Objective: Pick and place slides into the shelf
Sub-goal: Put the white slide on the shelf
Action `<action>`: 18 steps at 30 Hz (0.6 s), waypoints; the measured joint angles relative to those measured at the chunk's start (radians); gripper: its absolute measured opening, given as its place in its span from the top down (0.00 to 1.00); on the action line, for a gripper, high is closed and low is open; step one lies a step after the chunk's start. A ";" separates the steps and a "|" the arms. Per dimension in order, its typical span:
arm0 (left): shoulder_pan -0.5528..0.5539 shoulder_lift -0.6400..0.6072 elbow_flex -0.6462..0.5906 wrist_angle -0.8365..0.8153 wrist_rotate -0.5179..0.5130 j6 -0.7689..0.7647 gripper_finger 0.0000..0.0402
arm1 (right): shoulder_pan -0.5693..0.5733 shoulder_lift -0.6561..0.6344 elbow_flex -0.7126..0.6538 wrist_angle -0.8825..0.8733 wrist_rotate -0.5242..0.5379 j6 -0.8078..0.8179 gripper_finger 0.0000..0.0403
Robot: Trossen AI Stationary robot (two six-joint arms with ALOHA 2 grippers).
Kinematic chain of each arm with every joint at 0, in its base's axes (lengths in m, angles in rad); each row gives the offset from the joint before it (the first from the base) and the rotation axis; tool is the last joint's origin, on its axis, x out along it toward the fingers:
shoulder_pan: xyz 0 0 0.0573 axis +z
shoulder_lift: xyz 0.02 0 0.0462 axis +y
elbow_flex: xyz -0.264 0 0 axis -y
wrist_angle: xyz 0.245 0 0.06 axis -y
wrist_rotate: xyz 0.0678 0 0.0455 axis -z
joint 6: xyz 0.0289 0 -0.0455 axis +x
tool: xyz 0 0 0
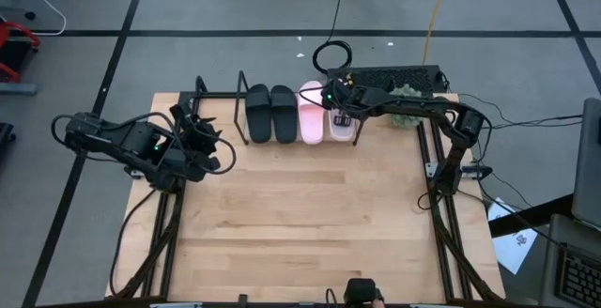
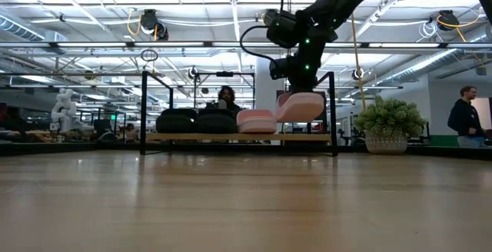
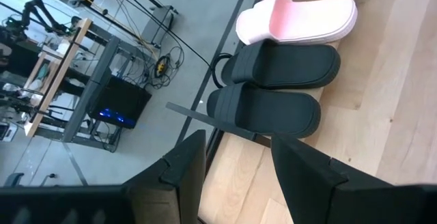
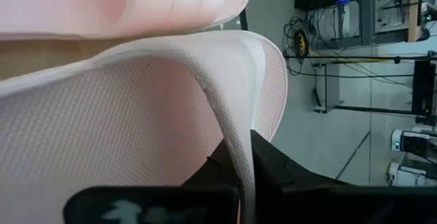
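Note:
The shelf (image 1: 240,90), a black wire rack with a light board (image 2: 307,137), stands at the table's far edge. Two black slides (image 1: 270,114) and one pink slide (image 1: 311,113) lie side by side on its board on their soles. The second pink slide (image 2: 301,107) is in my right gripper (image 1: 340,113), which is shut on it over the shelf's right end. My left gripper (image 3: 235,176) is open and hovers over the table's left part, apart from the shelf, facing the black slides (image 3: 273,87). My right gripper pinches a thin curved wall of the pink slide (image 4: 235,145) between its two fingers; it looks like the strap's edge. The fingers come from above, pointing down. The slide (image 2: 301,107) hangs tilted below the gripper, just above the board, beside the resting pink slide (image 2: 256,120).
A potted plant (image 1: 406,101) stands on the table near its far right corner, with a dark keyboard-like unit (image 1: 399,76) behind it at the far edge. The bare wooden tabletop (image 1: 300,223) spreads in front of the shelf. People (image 2: 463,115) stand in the room beyond.

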 joint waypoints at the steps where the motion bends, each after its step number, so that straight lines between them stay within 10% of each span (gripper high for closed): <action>1: 0.000 0.000 0.000 0.000 0.000 0.000 0.58 | -0.001 0.000 -0.004 0.005 0.001 0.000 1.00; 18: 0.000 0.000 0.000 0.000 0.000 -0.001 0.58 | -0.024 0.065 -0.008 0.054 -0.026 0.020 1.00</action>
